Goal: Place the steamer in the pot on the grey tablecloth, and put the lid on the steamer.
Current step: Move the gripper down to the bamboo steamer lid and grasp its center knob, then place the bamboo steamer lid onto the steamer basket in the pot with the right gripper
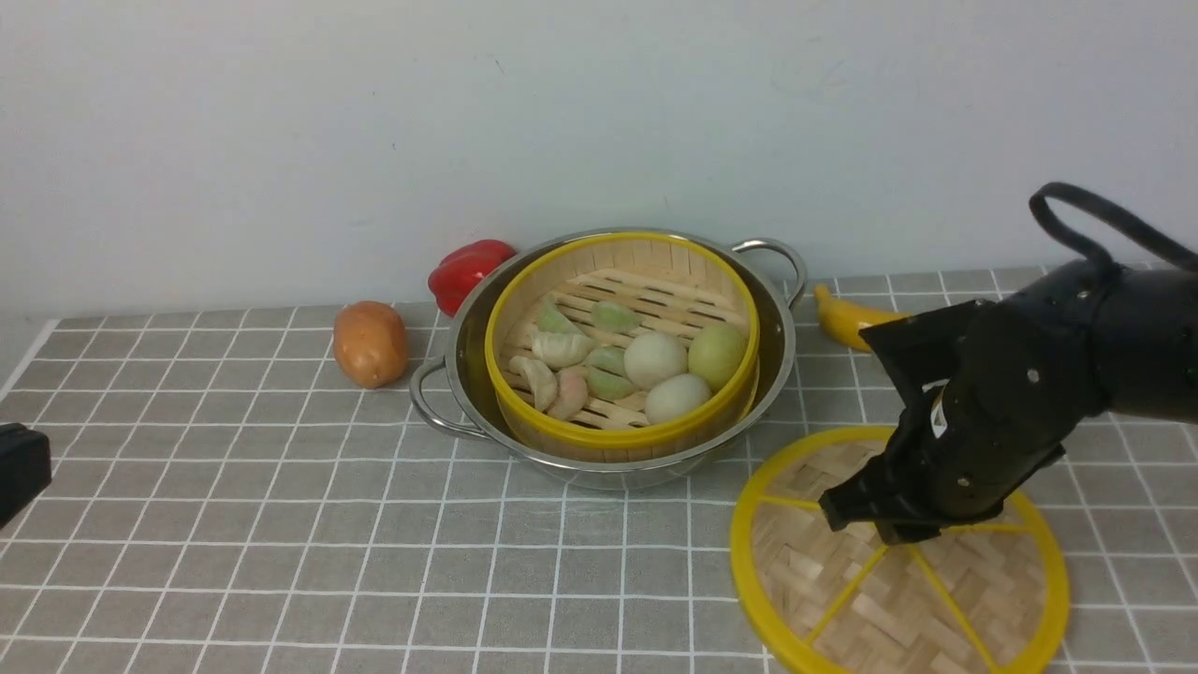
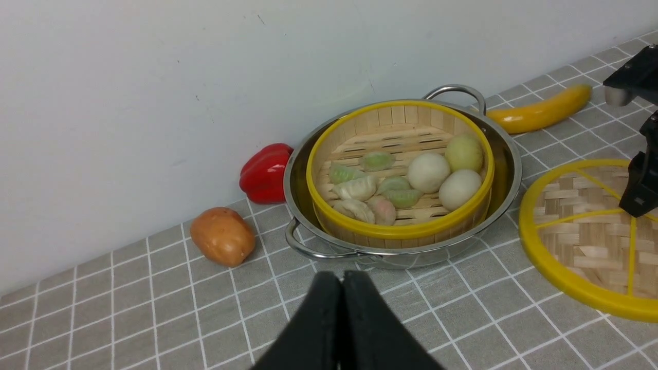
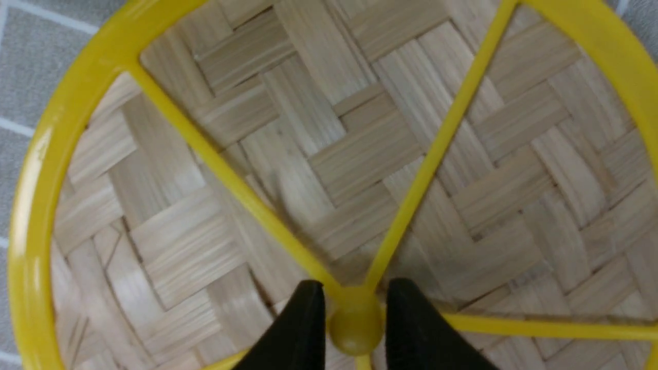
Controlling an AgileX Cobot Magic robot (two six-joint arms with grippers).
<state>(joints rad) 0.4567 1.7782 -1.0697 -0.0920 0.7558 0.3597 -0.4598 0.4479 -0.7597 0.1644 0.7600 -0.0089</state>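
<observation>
1. Right claw (image 3: 354, 285): its two black jaws stand on either side of the central knob (image 3: 355, 329) of the lid (image 1: 842, 585) and close against it. You cannot tell from these views whether they pinch the knob or merely flank it.
2. Left claw (image 2: 342, 275): its jaws are pressed together on nothing. It hangs over the grey tablecloth (image 1: 281, 524), well apart from the pot (image 1: 468, 374) on the pot's left.
3. Lid: it lies flat on the cloth, near the pot on its right and nearer to you. It does not touch the pot's wall, and its yellow spokes (image 3: 437, 149) face up.
4. Steamer (image 1: 622, 432): it sits inside the pot with its yellow rim standing above the steel rim. The buns and dumplings (image 1: 655, 360) lie on its slatted floor, so the first half of the task appears done.
5. Handling, as a judgement: expect the lid to be light and stiff, a thin woven disc in a smooth rim (image 3: 31, 205). The small, round, glossy knob probably allows only a narrow and rather slippery pinch.
6. Hold, as a judgement: grip the knob squarely across its middle, since an off-centre grip may let the wide disc tilt or swing. Carry it level over the pot and centre it on the steamer's rim.
</observation>
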